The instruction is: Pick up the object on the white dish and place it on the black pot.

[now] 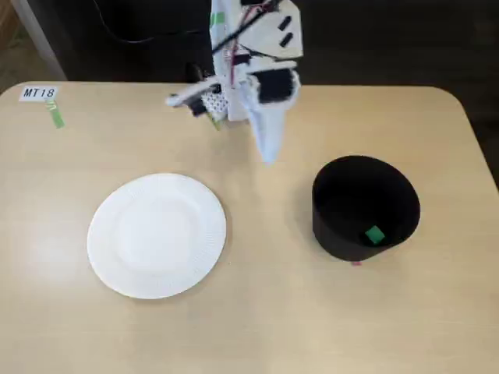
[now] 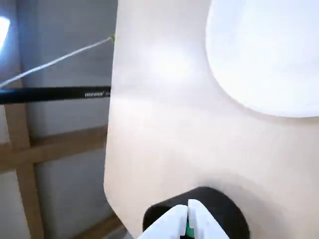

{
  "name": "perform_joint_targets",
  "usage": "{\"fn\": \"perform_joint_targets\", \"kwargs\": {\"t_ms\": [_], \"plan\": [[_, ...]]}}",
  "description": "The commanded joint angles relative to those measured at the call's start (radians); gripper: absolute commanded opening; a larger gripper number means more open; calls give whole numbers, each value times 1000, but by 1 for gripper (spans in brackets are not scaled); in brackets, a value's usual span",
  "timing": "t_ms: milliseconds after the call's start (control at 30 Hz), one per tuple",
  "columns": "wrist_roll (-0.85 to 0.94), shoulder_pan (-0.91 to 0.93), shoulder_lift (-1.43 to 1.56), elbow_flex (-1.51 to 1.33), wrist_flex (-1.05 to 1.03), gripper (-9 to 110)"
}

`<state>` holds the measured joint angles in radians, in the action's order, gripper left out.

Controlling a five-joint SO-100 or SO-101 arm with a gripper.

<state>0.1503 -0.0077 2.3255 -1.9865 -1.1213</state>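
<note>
In the fixed view, the white plate (image 1: 157,234) lies bare on the left of the counter (image 1: 257,312). Behind its middle the arm's claw (image 1: 267,153) hangs above the wood, its tips pressed together on nothing. To the right stands the black pot (image 1: 364,207), with the small green block (image 1: 375,234) resting inside it.

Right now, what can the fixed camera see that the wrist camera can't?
Only the fixed view shows the whole tan table, the "MT18" label, the arm's white body and the small green block lying inside the black pot. Only the wrist view shows the wooden frame and black pole beyond the table edge, and the gripper with its fingers together. Both show the empty white plate, the pot and the tabletop.
</note>
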Motion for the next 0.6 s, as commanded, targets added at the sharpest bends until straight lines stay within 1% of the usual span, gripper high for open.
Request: {"fn": "perform_joint_targets", "kwargs": {"t_ms": [0, 167, 567], "plan": [[-29, 81, 166, -137, -3, 0], [-69, 115, 440, -356, -21, 0], [-83, 21, 816, -704, -31, 0]]}}
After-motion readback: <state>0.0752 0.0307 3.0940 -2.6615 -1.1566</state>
